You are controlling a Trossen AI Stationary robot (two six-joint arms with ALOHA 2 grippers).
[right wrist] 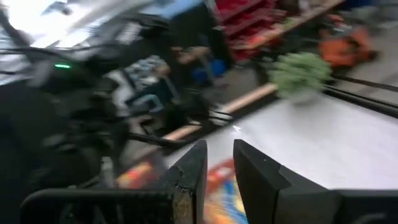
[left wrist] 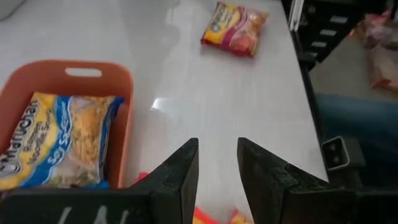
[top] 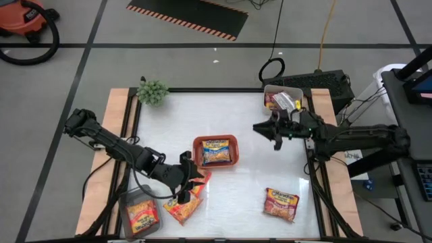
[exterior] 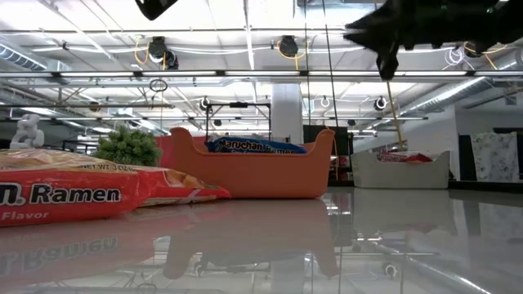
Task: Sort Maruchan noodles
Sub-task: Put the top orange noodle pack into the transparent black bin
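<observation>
White table [top: 250, 182] — a blue packet [top: 217, 152] lies in the red tray [top: 197, 143], beside the left gripper [top: 194, 177], empty, jaws narrowly apart, above orange packets [top: 183, 208]. Right gripper [top: 268, 131], narrow too, hovers — pink packet [top: 281, 204] well apart.

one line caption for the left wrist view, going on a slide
Left hand, fingers apart and empty, above white table; blue-yellow crinkly plastic noodle packet in orange plastic tray, red-yellow packet lying beyond.

Right gripper [right wrist: 217, 163] fingers slightly apart, empty; orange packet [right wrist: 214, 183] below; green plant [right wrist: 300, 74] on table [right wrist: 336, 140] beyond.
</observation>
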